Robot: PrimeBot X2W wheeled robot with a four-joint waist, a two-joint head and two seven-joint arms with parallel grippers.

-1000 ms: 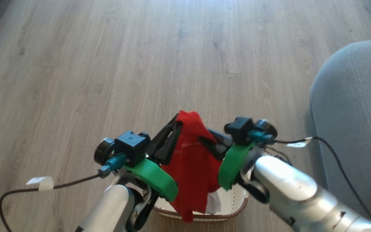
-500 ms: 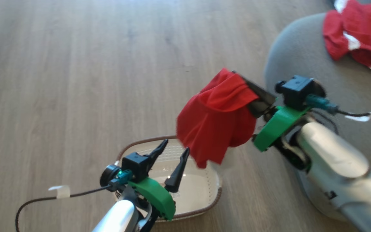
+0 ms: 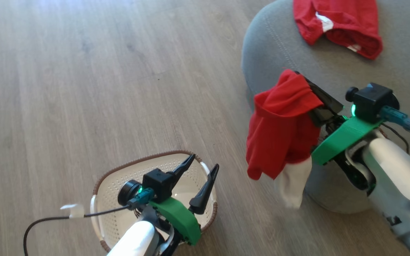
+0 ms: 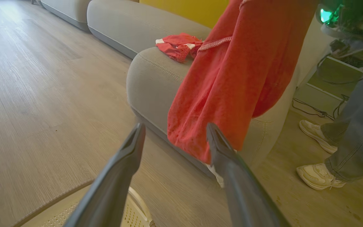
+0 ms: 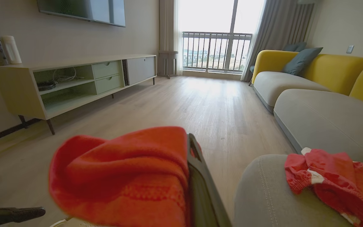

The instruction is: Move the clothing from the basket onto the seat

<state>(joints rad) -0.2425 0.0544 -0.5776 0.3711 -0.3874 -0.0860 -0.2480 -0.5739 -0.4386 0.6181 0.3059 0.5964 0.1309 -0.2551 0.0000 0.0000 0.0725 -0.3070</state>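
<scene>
At the lower left of the head view, the cream basket (image 3: 102, 180) sits on the wooden floor (image 3: 84, 89). The left end effector (image 3: 204, 160) hovers over the basket's far side with its two dark fingers spread wide apart and nothing between them.

To the right, a red garment (image 3: 279, 135) hangs in the air, clear of the basket and just beside the rounded edge of the seat (image 3: 333, 71). A white cloth (image 3: 294, 185) dangles from under the garment's lower hem (whether it is pinched along with the garment or merely caught in it cannot be told). The right end effector (image 3: 303, 79) has its fingers closed together on the top fold of the red garment, which drapes over them and hides the tips. In the left wrist view the garment hangs in front of the seat's side, its hem reaching down near the floor.

Further right, on top of the grey seat, a second red garment (image 3: 336, 21) with white trim lies crumpled, well apart from the hanging one.

At the far right of the left wrist view, a person (image 4: 354, 142) in jeans and pale shoes (image 4: 317, 175) stands on the floor beside the seat.
</scene>
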